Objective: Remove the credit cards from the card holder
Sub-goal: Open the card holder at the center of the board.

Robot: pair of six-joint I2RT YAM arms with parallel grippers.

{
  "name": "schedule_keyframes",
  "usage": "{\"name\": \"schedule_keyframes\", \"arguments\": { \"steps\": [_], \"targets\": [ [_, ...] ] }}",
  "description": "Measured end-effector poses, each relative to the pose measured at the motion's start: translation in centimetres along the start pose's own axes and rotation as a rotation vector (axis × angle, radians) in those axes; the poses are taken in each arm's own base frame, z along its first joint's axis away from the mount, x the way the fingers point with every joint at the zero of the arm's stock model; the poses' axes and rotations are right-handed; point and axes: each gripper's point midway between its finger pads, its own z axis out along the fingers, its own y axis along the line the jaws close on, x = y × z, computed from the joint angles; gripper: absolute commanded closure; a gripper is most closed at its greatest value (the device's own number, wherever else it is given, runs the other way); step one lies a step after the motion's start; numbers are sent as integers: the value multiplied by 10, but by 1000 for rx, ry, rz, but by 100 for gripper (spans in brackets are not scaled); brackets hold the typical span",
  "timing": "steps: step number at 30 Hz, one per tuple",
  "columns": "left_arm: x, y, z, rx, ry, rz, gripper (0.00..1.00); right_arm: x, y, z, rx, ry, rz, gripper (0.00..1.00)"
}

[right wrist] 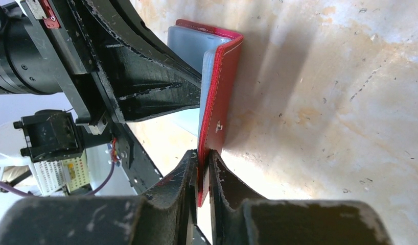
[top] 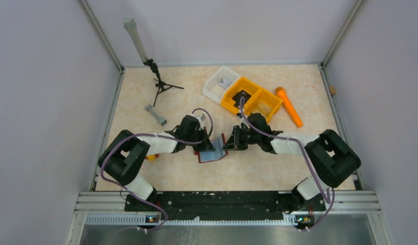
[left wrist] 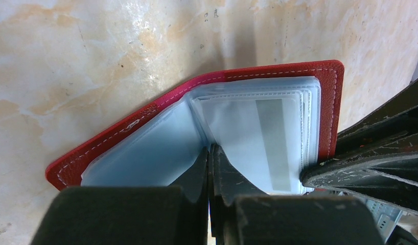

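Observation:
The card holder (top: 213, 154) lies half open in mid-table, a dark red cover (left wrist: 115, 132) with pale grey sleeves inside. A grey-silver credit card (left wrist: 272, 138) shows through one sleeve. My left gripper (left wrist: 211, 153) is shut, its tips pressed into the fold between the sleeves; nothing shows between them. My right gripper (right wrist: 203, 155) is shut on the edge of the raised red cover flap (right wrist: 219, 92), holding it upright. The right gripper's fingers (left wrist: 370, 153) reach in from the right of the left wrist view. Seen from above, the two grippers meet at the holder.
An orange two-compartment tray (top: 271, 102) with a small black block (top: 241, 97) and a white square tray (top: 216, 89) stand behind the holder. An orange marker-like stick (top: 289, 107) lies to their right. A small tripod stand (top: 158, 84) and a grey dumbbell-shaped piece (top: 156, 115) are at the back left.

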Motion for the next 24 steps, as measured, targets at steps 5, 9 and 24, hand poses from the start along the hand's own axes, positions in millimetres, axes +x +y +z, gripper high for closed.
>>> {"name": "schedule_keyframes", "arguments": {
  "steps": [5,9,24],
  "targets": [
    [0,0,0,0,0,1,100,0,0,0,1,1,3,94],
    [0,0,0,0,0,1,100,0,1,1,-9,4,10,97],
    [1,0,0,3,3,7,100,0,12,6,-75,19,53,100]
  ]
}}
